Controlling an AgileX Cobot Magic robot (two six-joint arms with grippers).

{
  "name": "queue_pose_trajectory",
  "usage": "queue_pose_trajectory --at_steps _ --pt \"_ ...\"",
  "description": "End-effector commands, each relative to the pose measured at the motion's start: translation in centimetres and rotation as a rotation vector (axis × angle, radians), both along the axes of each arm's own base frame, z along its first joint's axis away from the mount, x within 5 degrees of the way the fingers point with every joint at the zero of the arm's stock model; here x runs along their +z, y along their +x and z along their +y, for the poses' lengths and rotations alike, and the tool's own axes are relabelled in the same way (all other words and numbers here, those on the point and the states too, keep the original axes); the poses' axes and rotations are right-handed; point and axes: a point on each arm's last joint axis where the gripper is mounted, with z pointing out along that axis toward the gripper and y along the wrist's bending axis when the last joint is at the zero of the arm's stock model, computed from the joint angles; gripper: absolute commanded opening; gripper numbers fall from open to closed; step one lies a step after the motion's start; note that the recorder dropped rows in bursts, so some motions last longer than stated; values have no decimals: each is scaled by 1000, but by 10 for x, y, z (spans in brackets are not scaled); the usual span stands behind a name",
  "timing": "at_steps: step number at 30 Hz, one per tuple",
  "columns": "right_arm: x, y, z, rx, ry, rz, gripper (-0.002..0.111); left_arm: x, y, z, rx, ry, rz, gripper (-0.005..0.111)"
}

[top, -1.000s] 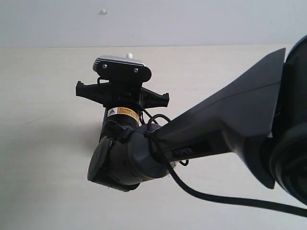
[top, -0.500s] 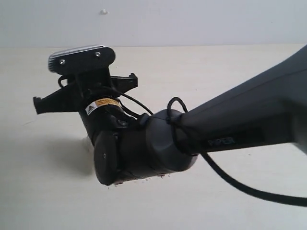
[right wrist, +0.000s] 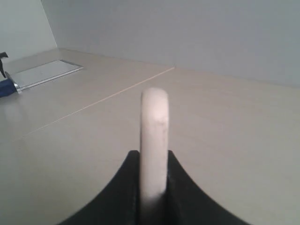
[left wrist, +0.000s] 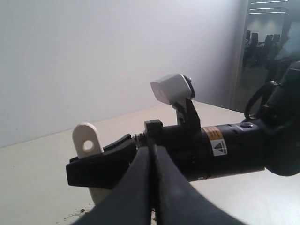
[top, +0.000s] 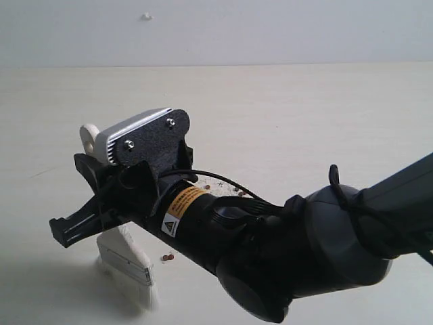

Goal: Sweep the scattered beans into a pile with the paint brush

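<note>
- Lower left: the wide flat paint brush [top: 124,258], pale wooden handle, silver ferrule, off-white bristles down; light, bristles likely soft.
- Just right: tiny reddish-brown beans [top: 168,257], loose, apt to roll; more mid-frame.
- Above: right gripper [top: 95,200] pinches the stiff handle, the sensible hold.
- Left gripper [left wrist: 151,183] closed, empty.

A pale, wood-grained table [top: 304,115] is being backed along its far edge by a plain light-grey wall [top: 270,30]. A small white fitting [top: 146,15] is being carried on that wall, a little above the table. In the right wrist view a thin seam [right wrist: 108,97] is being shown running across the table. A flat pale board [right wrist: 44,72] is being borne on the table near the wall, with a blue object [right wrist: 5,88] just beside it. Beyond the table, a dark glazed opening [left wrist: 267,42] is being shown.
</note>
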Motion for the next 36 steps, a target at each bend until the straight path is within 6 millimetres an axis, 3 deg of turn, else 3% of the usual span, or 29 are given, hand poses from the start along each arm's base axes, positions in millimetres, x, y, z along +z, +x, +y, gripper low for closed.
queue_pose_trajectory --at_steps 1,6,17,26,31,36 --pt "-4 -2 -10 -40 35 66 0 -1 0 0 -1 -1 0 0" --pt "-15 11 -36 -320 -26 99 0 -1 0 0 -1 -1 0 0" --pt "-15 36 -54 -382 -119 1 0 -1 0 0 -1 -1 0 0" --pt "-12 63 -71 -371 -104 -24 0 -1 0 0 -1 -1 0 0" --pt "-8 58 -65 -300 -32 18 0 -1 0 0 -1 -1 0 0" --pt "20 51 -60 -217 152 84 0 -1 0 0 -1 -1 0 0"
